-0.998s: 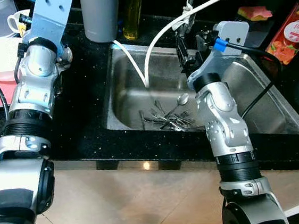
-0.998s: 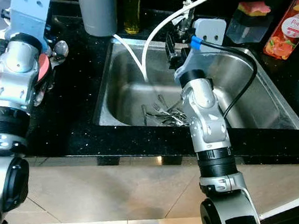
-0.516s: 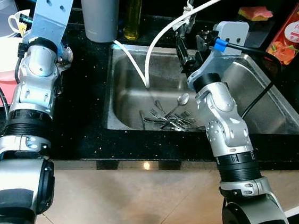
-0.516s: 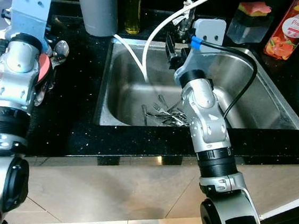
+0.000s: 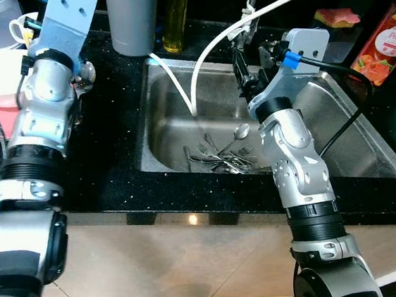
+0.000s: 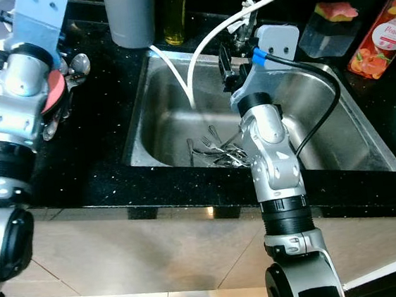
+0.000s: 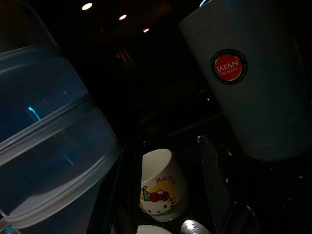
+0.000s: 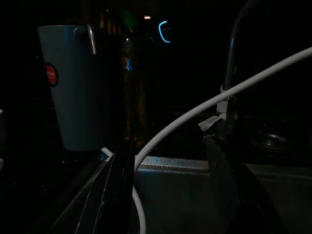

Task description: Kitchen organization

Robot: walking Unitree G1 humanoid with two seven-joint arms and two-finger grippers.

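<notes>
Cutlery [image 5: 224, 156] lies in sink [image 5: 354, 153] below right fingers [image 8: 122, 195], spread apart; left fingers unclear

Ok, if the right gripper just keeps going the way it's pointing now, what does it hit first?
Most likely the white hose, which crosses between the open fingers of the right gripper above the sink's back rim. Beyond it stand the grey container and the faucet. Depth is hard to judge in the dark.

home kitchen | steel sink [image 5: 336, 116] with cutlery [image 5: 221, 154] | black stone counter [image 5: 111, 129] | mug [image 7: 161, 187]
</notes>
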